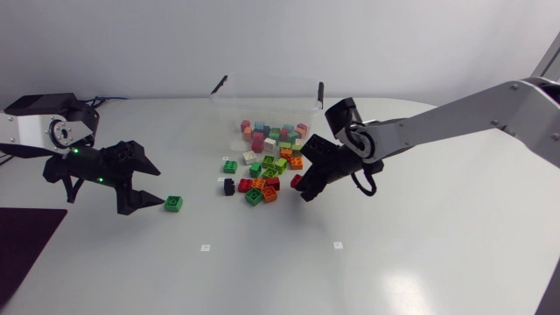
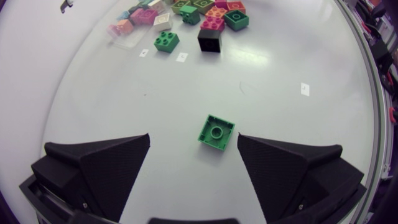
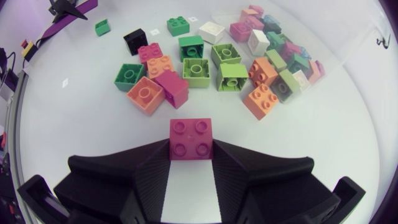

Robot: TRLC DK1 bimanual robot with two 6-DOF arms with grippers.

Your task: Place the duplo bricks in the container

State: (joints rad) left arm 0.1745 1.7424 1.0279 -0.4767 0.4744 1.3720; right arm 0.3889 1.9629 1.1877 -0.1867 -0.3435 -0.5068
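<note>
My right gripper is shut on a magenta brick, low over the table at the right edge of a loose pile of bricks. Behind the pile stands the clear container, holding several pink, green and orange bricks. My left gripper is open. A single green brick lies stud-hollow up just ahead of its fingertips, nearer the right finger, touching neither.
A black brick and a green brick lie at the left fringe of the pile. Small white markers dot the near table. A dark mat covers the front left corner.
</note>
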